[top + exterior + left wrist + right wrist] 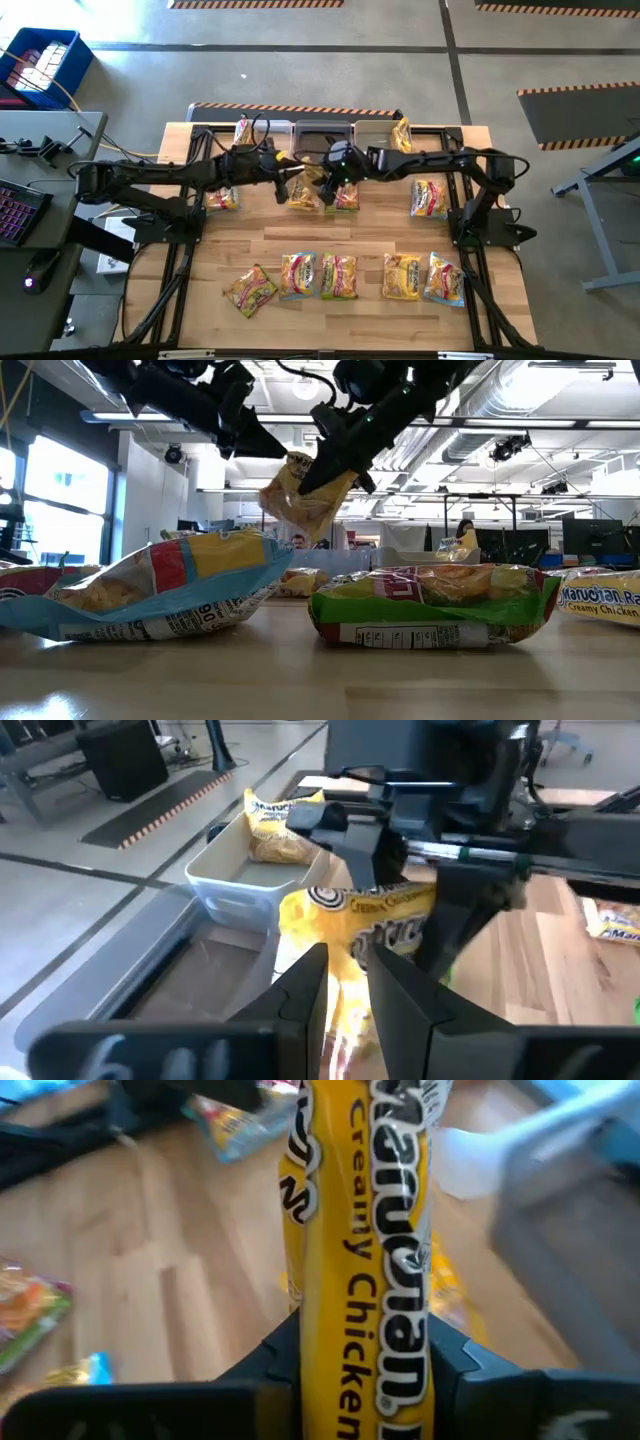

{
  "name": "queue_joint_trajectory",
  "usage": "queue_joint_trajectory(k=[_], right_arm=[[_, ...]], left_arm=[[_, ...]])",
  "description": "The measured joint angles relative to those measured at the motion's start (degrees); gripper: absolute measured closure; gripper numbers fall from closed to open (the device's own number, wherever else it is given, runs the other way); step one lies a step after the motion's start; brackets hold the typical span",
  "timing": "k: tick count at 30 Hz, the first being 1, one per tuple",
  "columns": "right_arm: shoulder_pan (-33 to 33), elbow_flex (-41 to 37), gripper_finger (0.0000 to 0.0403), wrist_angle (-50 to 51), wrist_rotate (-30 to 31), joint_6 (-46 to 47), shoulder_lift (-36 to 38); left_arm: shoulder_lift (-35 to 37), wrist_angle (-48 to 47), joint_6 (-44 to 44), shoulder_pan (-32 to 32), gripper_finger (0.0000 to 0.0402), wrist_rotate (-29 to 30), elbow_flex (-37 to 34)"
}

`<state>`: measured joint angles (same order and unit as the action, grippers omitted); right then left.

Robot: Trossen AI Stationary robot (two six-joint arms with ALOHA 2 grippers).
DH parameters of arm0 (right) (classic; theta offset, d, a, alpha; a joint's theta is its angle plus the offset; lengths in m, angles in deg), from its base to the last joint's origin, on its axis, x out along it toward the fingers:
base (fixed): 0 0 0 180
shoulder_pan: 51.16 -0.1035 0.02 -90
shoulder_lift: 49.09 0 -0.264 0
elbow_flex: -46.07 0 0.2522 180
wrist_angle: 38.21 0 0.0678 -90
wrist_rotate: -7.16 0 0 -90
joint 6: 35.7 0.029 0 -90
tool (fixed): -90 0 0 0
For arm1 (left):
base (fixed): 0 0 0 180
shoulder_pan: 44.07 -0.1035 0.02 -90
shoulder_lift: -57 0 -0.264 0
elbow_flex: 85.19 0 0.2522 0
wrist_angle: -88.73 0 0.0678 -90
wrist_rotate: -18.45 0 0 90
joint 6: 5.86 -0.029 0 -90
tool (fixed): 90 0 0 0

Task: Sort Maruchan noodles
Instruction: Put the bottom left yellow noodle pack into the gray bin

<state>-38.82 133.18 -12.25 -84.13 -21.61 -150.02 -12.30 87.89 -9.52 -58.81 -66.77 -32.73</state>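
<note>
A yellow Maruchan noodles packet (300,495) printed "Creamy Chicken" hangs in the air over the middle of the table (300,235), just in front of the bins. My right gripper (365,1345) reaches in from the right and is shut on it. My left gripper (350,965) comes from the left and stands open, one finger on either side of the packet's upper end. In the high view both grippers meet at the packet (303,190). Other noodle packets lie flat on the wood. My right gripper pinches the yellow packet between its two fingers, which squeeze it into a narrow strip (365,1320); its printed face shows. It grips below the packet's upper end (400,905), slanting down from the right. The packet hangs tilted, clear of the table. My left gripper's fingers (305,985) flank the packet's upper end; whether they touch it I cannot tell.
Clear bins (320,133) line the far edge; the outer ones hold a packet each (242,130) (401,133). Several packets lie in a row near the front edge (340,275). Others lie under the arms (343,197) (222,198) and at the right (430,198).
</note>
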Motion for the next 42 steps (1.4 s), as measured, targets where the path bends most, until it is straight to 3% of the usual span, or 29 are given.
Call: queue_joint_trajectory(k=[8,14,19,29,42], right_arm=[[2.9,10.9,0.0325,20.4,5.1,0.2,0.0],[7.4,17.3,0.0321,36.5,9.6,5.9,0.1],[13.6,18.3,0.0323,45.5,14.7,11.7,0.1],[25.5,11.2,0.0324,47.3,18.4,19.7,0.1],[29.8,4.4,0.0324,41.3,15.2,21.0,0.1]], left_arm=[[0.0,26.8,4.3,-7.3,0.0354,-9.1,-14.6],[0.0,36.4,4.0,-10.9,0.0364,-11.7,-22.7],[0.0,41.5,4.4,-11.9,0.0369,-16.8,-25.9],[0.0,41.4,4.5,-12.3,0.0378,-18.0,-26.0],[0.0,41.3,5.6,-12.3,0.0378,-18.0,-26.0]])
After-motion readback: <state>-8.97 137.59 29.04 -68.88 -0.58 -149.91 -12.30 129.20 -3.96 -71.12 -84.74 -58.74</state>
